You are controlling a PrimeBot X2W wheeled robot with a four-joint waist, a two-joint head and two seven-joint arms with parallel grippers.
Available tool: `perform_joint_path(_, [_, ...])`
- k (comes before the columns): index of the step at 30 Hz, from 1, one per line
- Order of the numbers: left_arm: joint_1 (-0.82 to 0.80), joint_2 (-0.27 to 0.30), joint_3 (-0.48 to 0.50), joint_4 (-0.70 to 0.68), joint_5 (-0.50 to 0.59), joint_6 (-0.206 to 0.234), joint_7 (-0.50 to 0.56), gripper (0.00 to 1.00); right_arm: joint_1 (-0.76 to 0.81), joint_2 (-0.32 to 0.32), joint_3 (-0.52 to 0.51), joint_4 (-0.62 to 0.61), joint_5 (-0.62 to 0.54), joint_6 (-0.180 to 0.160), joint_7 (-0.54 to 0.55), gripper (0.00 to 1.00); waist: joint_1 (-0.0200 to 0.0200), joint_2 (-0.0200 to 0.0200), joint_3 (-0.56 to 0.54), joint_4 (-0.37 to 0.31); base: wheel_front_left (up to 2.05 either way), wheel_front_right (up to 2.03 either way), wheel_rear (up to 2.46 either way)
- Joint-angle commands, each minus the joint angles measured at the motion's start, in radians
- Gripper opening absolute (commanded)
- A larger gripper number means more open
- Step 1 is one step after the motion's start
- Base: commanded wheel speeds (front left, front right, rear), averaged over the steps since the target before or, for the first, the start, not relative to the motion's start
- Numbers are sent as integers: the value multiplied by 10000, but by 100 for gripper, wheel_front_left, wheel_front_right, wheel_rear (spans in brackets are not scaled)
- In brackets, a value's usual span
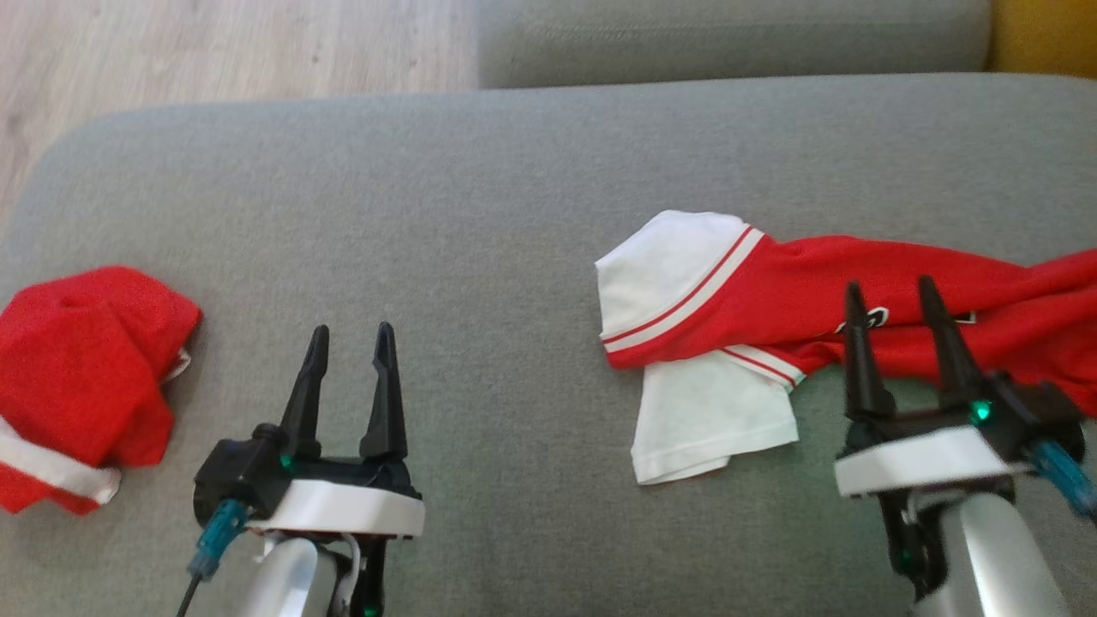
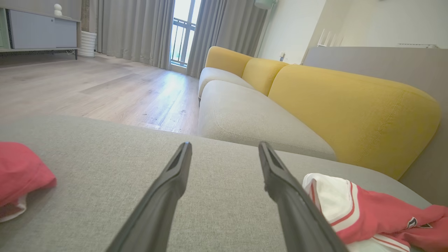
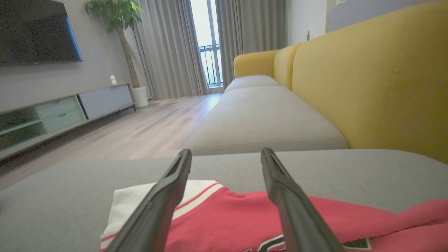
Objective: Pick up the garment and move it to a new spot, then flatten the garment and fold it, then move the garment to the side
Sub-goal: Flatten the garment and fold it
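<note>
1. Two red garments lie on the grey cushion point(image 1: 480, 214). The jersey point(image 1: 814, 274), with white sleeves, is crumpled at the right and runs off the head view's right edge; a red bundle point(image 1: 81, 360) sits far left.
2. The right gripper point(image 1: 889, 284) is empty, fingers apart, tips over the jersey's red body. Cannot tell if they touch cloth.
3. The left gripper point(image 1: 352, 329) is empty too, fingers apart, over bare cushion between the two garments.
4. Step, as judged: the first pick-up, with no grasp made yet. The jersey looks like the target.
5. Next move calls for lowering the right gripper onto the red body and pinching one fold firmly — not a loose sleeve, which would drag.
</note>
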Motion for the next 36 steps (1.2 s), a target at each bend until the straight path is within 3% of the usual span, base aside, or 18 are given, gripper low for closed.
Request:
perform_joint_path(1, [-321, -4, 262, -320, 73, -20, -95, 100, -595, -32, 307, -232, -179, 75, 127, 100, 1, 0, 165, 149, 0, 0, 0])
perform_joint_path(6, [-625, -64, 47, -203, 56, -107, -95, 100, -1604, -32, 896, 498, -753, 75, 1152, 100, 1, 0, 704, 721, 0, 0, 0])
perform_joint_path(11, [-902, -121, -102, -73, -42, -169, -95, 100, -2824, -32, 1311, 1970, -1287, 75, 2070, 100, 1, 0, 1153, 1386, 0, 0, 0])
perform_joint_path(18, [-1045, -161, -183, 44, -141, -183, -95, 100, -4091, -32, 661, 4061, -1985, 75, 3024, 100, 1, 0, 1388, 2020, 0, 0, 0])
perform_joint_path(24, [-999, -172, -86, 53, -189, -156, -95, 100, -4338, -32, 448, 5211, -1903, 75, 3552, 100, 1, 0, 1352, 2112, 0, 0, 0])
perform_joint_path(25, [-1009, -173, -74, 50, -195, -139, -95, 100, -4372, -32, 641, 5438, -1737, 75, 3564, 43, 1, 0, 1346, 2096, 0, 0, 0])
perform_joint_path(26, [-1024, -174, -88, 33, -212, -128, -95, 100, -4414, -32, 750, 5483, -1690, 75, 3460, 0, 1, 0, 1348, 2087, 0, 0, 0])
perform_joint_path(36, [-1105, -176, -251, -52, -353, -32, -95, 100, -5372, -32, 1579, 4927, -1046, 75, 1735, 0, 1, 0, 1345, 2037, 0, 0, 0])
